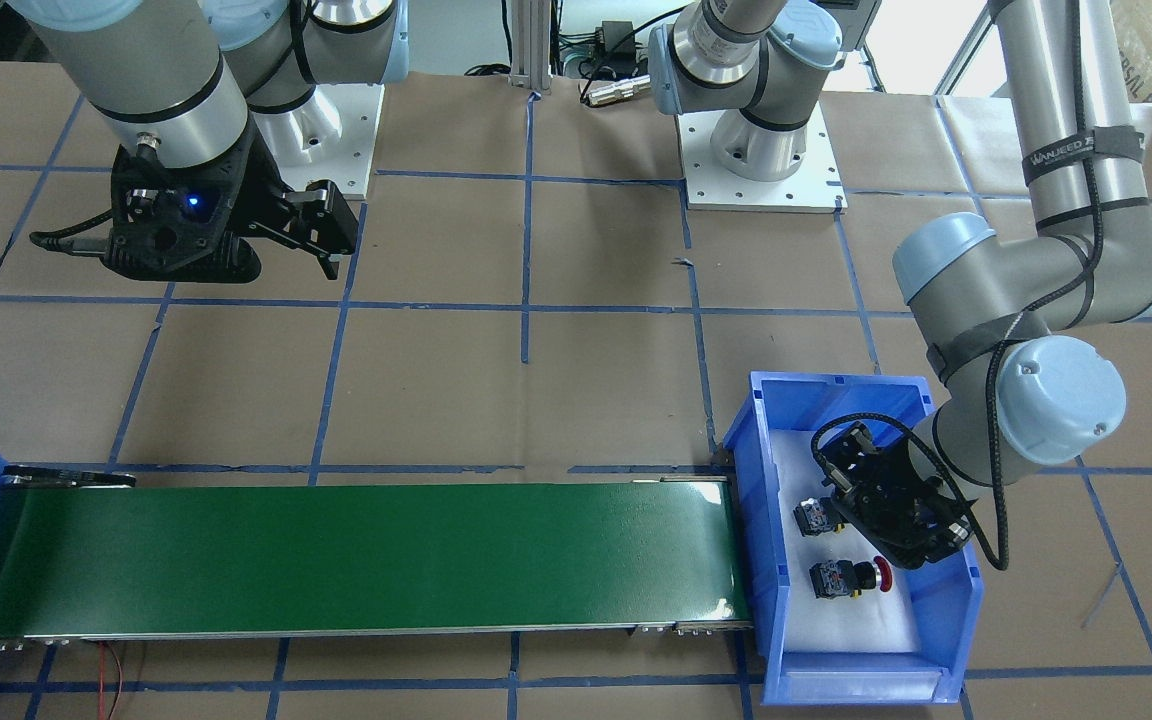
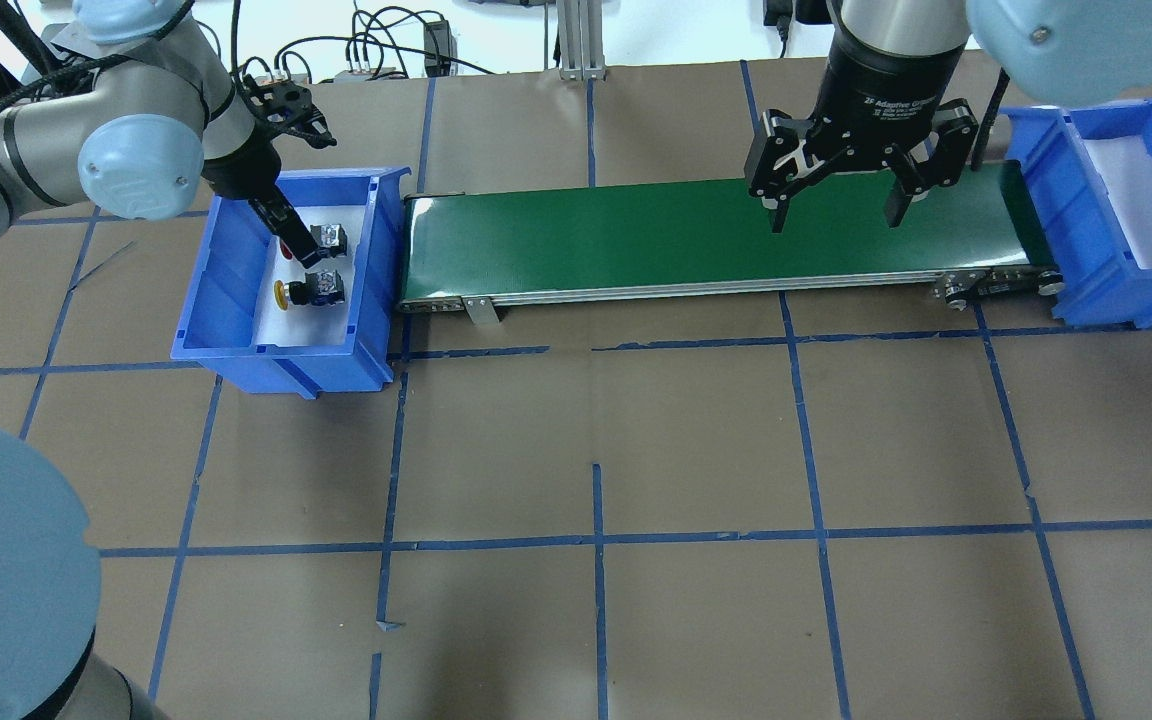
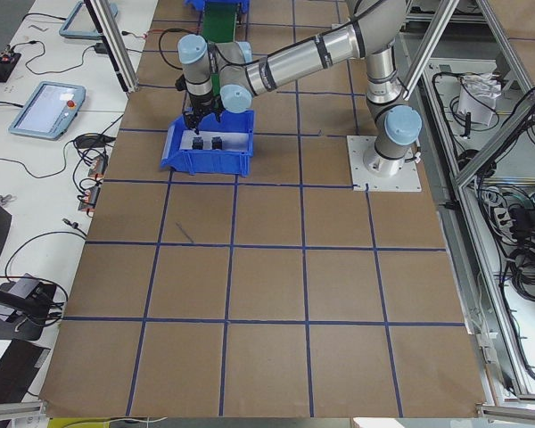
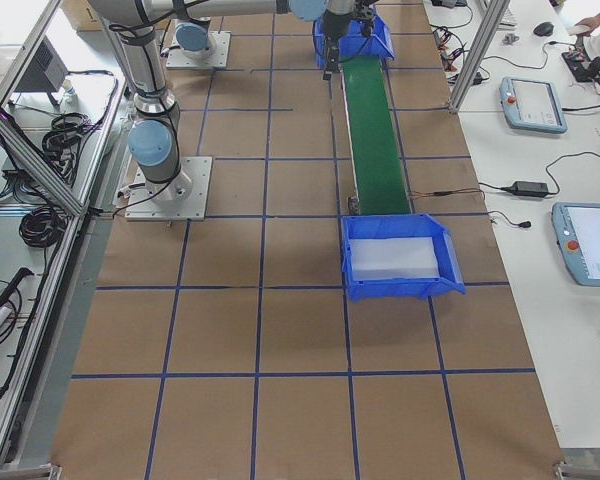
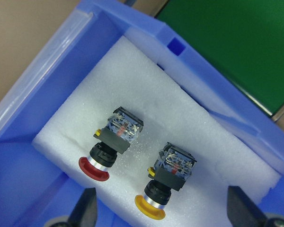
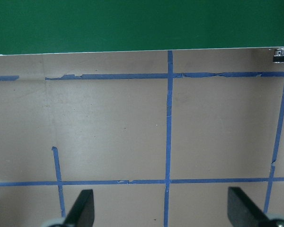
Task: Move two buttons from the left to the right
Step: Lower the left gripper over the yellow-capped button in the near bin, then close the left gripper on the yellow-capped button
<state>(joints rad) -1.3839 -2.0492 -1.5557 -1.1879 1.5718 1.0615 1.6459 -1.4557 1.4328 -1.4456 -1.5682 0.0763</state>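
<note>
Buttons, both of them, lay in the left blue bin, on their sides on the white foam pad lining its floor. The red button and yellow button were just beside each other, not touching, caps pointing away from the green conveyor belt, contact blocks toward it. Foam was prob there so the round caps didn't roll & so fingers could press down w/o hitting hard plastic, my guess. Neither had left the bin, so the task looked to be at its very start.

Left gripper hung above the bin, jaws spread wide, holding nothing. In the wrist view its fingers framed both buttons, w/ the yellow one closest to the centre line, so I'd judge yellow was the 1st pick. The spread was wider than one button, so closing w/o centring risked nudging the red neighbour too.

Right gripper was held high toward the belt's right end, jaws also apart & empty. Its wrist view showed the belt edge and the taped brown table. It sat a bit to the robot's side, not directly over the belt. It was prob parked there to take what the belt brings, w/ the right blue bin, foam-lined, butted against the belt's end as the drop spot. The belt bridged the 2 bins, so neither arm needed to reach across
</note>
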